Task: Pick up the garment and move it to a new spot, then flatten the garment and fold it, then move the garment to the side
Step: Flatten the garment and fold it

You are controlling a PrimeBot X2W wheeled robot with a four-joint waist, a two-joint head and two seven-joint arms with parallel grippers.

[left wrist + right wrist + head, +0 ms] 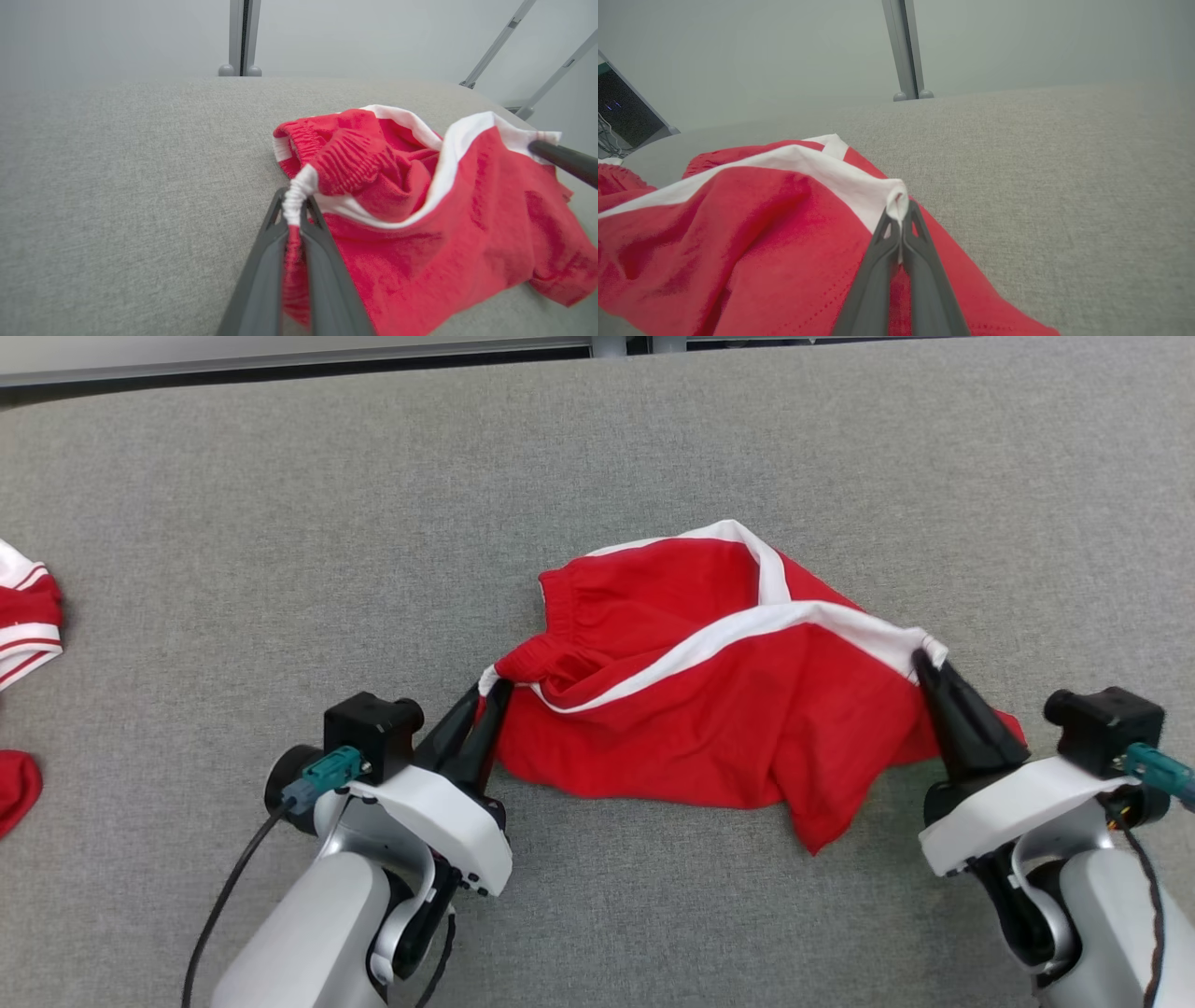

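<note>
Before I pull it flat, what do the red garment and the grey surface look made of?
The red garment: soft matte knit, likely cotton jersey; it drapes in limp folds. The grey surface: matte, woven-looking upholstery fabric, with a fine speckled weave.

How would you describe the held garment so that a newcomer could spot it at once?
On the grey table, look mid-front. The garment is red with a white stripe, crumpled. Unlike the red clothes at the left edge, the left gripper and right gripper pinch it.
</note>
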